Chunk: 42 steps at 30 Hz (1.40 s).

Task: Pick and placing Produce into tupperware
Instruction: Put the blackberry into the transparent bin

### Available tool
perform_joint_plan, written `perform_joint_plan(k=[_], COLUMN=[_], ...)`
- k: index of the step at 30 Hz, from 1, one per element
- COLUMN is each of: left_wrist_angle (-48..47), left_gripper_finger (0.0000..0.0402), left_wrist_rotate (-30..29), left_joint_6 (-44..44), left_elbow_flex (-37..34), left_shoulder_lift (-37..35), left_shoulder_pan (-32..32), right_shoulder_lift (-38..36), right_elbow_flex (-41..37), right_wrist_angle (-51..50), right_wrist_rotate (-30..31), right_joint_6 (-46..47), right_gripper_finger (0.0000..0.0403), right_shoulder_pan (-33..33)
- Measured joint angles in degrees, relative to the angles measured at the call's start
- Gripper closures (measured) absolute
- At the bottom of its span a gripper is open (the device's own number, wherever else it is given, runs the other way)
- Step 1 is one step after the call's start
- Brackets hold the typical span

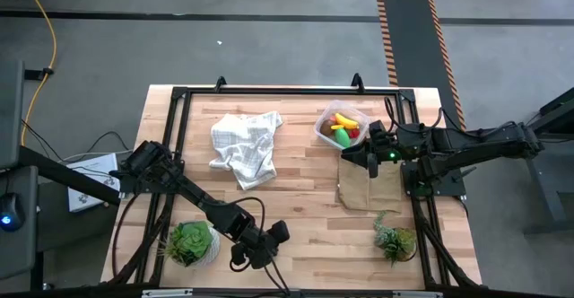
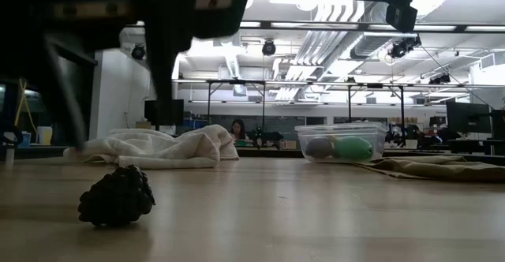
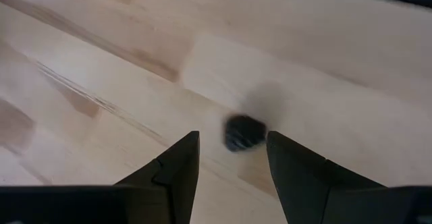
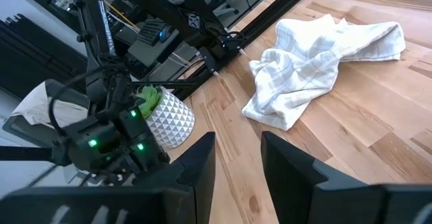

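The left tool hangs over the near edge of the desk, just beside a potted plant in a white pot. Its fingers are spread and hold nothing; in its wrist view a small dark berry lies on the bare wood below the gap between them, blurred. The low view shows the same berry sitting on the desk, close to the camera, with the left arm a dark mass above it.

The right tool hovers beside the tupperware, above the top edge of a flat brown cloth. Its fingers stand apart with nothing between them.

The tupperware sits near the far right corner of the desk. From above, a banana, a green oval and a small red piece show inside it. In the low view the clear box holds the green oval and a brown ball side by side.

A crumpled white checked cloth lies left of the tupperware, well apart from it. A second small plant stands near the front right corner. A person shows far back in the room.
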Motion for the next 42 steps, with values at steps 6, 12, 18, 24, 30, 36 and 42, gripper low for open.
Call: perform_joint_plan(k=[6, 12, 18, 24, 30, 36, 42], left_wrist_angle=[-1.0, -0.8, -0.5, -0.4, -0.4, -0.4, -0.4], left_gripper_finger=[0.024, 0.024, 0.024, 0.024, 0.024, 0.0241, 0.0241], left_wrist_rotate=[0.9, 0.8, 1.1, 1.6, 3.9, 4.8, 7.8], left_joint_6=[0.1, 0.2, 0.1, 0.1, 0.0, 0.0, 0.8], left_elbow_flex=[-0.1, -0.1, 0.0, 0.0, 0.0, 0.0, 0.0], left_shoulder_lift=[1.1, 1.8, 1.7, 1.7, 1.7, 1.7, 1.7], left_shoulder_pan=[0.0, 0.0, 0.0, 0.1, 1.6, 3.4, 3.3], right_shoulder_lift=[0.0, 0.0, 0.0, 0.0, 0.0, 0.0, 0.0], right_elbow_flex=[0.0, 0.0, 0.0, 0.0, 0.0, 0.0, 0.0], right_wrist_angle=[0.0, -0.1, 0.0, 0.0, 0.0, 0.0, 0.0], right_wrist_rotate=[0.0, 0.0, 0.0, 0.0, 0.0, 0.0, 0.0], right_joint_6=[0.1, 0.2, 0.0, -0.2, -0.4, -0.3, -0.3], right_gripper_finger=[0.0293, 0.0293, 0.0293, 0.0293, 0.0293, 0.0293, 0.0293], right_shoulder_pan=[0.0, 0.0, 0.0, 0.0, 0.0, 0.0, 0.0])
